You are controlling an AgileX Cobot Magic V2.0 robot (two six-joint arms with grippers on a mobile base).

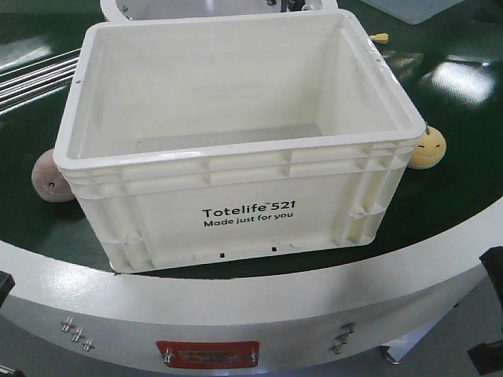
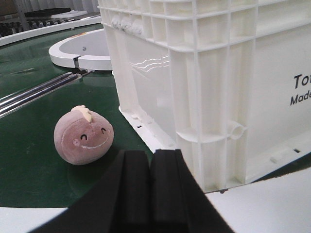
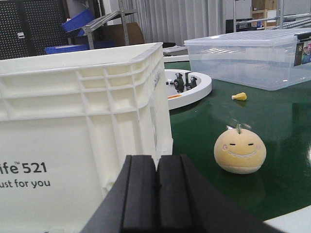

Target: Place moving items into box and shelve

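Currently, your left gripper point(image 2: 150, 162) and right gripper point(image 3: 156, 165) both have fingers pressed together, holding nothing. Crate point(image 1: 236, 212) stands at the near edge of the green surface point(image 1: 452, 228) (print facing you); pink ball point(image 1: 49, 179) lies just beside its left wall, yellow ball point(image 1: 431, 148) near its right.

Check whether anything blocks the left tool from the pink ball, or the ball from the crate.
Nothing visible lies between the left tool and the pink ball, only bare green surface. The side wall of the crate stands beside the ball, so it would probably need lifting over the rim.
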